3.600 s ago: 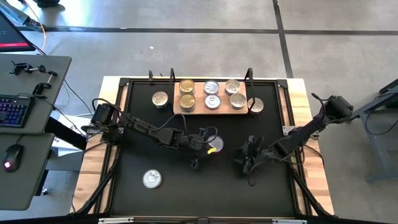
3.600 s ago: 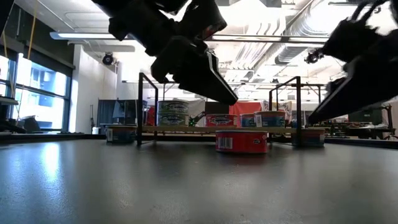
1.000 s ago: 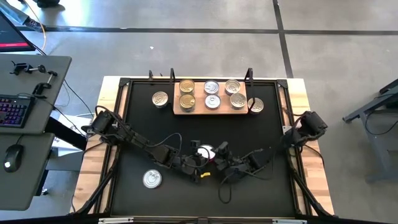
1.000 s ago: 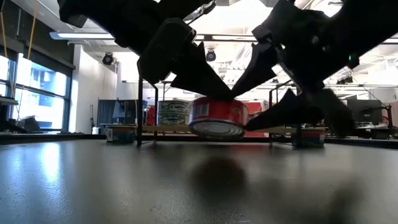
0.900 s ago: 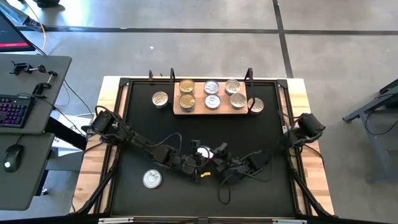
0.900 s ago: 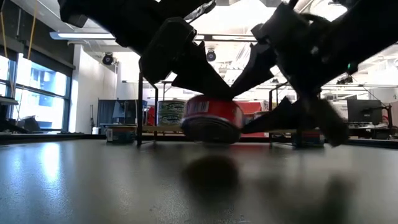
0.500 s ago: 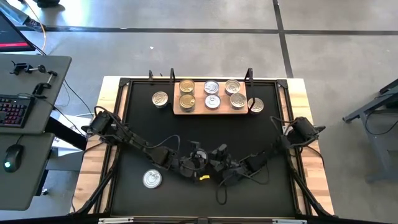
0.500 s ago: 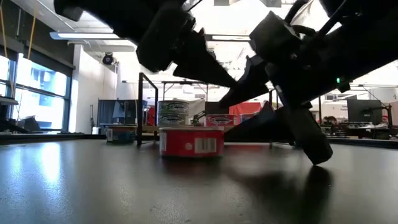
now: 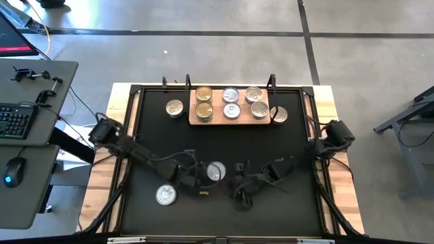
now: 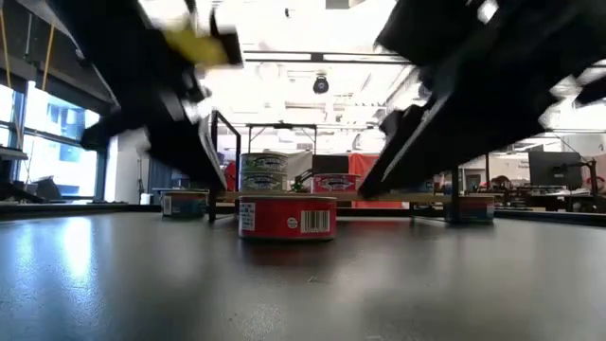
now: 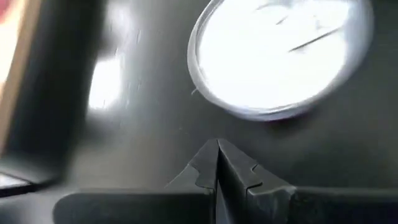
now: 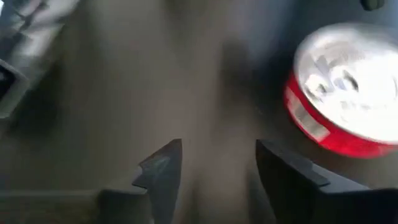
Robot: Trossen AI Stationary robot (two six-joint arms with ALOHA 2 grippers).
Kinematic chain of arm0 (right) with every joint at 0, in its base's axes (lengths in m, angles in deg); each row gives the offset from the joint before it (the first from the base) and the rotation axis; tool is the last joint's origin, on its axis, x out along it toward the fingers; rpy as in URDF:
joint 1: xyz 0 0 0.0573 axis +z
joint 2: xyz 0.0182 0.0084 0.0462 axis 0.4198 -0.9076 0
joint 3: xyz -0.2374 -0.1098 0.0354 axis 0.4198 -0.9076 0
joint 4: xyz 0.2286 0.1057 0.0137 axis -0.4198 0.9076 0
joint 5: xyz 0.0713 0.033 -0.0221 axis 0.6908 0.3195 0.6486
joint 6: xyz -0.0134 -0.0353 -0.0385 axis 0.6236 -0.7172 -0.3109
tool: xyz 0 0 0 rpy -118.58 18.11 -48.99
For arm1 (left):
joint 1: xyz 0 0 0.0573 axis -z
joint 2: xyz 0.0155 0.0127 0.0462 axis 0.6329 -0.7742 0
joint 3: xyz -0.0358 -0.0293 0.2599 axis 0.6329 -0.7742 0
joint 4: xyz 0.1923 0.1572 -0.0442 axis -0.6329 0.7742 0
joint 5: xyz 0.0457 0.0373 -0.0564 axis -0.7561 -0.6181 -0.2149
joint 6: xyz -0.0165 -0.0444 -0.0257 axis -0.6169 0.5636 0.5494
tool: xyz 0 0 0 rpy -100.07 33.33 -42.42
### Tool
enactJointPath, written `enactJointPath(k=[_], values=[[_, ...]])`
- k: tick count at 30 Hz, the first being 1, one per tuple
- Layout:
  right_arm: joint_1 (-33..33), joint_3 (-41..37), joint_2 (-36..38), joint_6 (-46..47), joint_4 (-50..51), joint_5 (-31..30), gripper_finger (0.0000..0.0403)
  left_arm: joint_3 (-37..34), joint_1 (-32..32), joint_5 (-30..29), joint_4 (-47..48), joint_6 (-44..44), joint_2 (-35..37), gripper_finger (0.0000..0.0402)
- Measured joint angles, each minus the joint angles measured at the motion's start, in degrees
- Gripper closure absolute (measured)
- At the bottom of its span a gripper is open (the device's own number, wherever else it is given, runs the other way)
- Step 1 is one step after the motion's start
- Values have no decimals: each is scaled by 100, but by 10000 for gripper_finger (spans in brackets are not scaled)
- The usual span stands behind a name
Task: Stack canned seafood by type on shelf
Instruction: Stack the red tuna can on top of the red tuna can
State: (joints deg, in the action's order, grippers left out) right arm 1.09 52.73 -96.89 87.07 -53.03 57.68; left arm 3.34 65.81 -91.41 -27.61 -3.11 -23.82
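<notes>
One red-sided can (image 9: pixel 215 171) now sits upright on the black mat (image 9: pixel 291 149), freed from my shut left gripper (image 9: pixel 193 177) and my part-open, empty right gripper (image 9: pixel 239 184), ready for regrasping.

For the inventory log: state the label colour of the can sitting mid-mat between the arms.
Red label, on the can; clearest in the low view.

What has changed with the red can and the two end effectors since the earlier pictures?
The red can, lifted a second ago between both arms, now stands free on the mat. The left end effector, shut, has drawn back beside it; the right end effector, open, has pulled away too. The cans on the shelf stayed put.
</notes>
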Motion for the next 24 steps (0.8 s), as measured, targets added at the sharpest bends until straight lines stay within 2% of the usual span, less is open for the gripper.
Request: enactJointPath(k=[3,5,10,14,16,18,21,24], values=[[-318,-4,-138,76,8,47,243,-285,-238,28,-768,-332,-224,401],[-527,-4,-151,251,2,-171,268,-343,-333,248,-1186,-661,-340,401],[-1076,-4,-14,640,596,-750,317,-271,-308,705,-1266,-922,-316,401],[-1292,0,263,1164,1494,-2131,343,19,209,521,-1350,-812,13,401],[-1267,2,399,1077,1756,-2338,352,67,338,387,-1074,-531,161,401],[-1199,0,457,858,1838,-2095,357,50,387,281,-702,-248,202,401],[-1048,0,440,621,1760,-988,359,42,294,128,-327,111,206,401],[-914,2,248,593,1491,-111,359,-204,16,0,-508,116,50,401]])
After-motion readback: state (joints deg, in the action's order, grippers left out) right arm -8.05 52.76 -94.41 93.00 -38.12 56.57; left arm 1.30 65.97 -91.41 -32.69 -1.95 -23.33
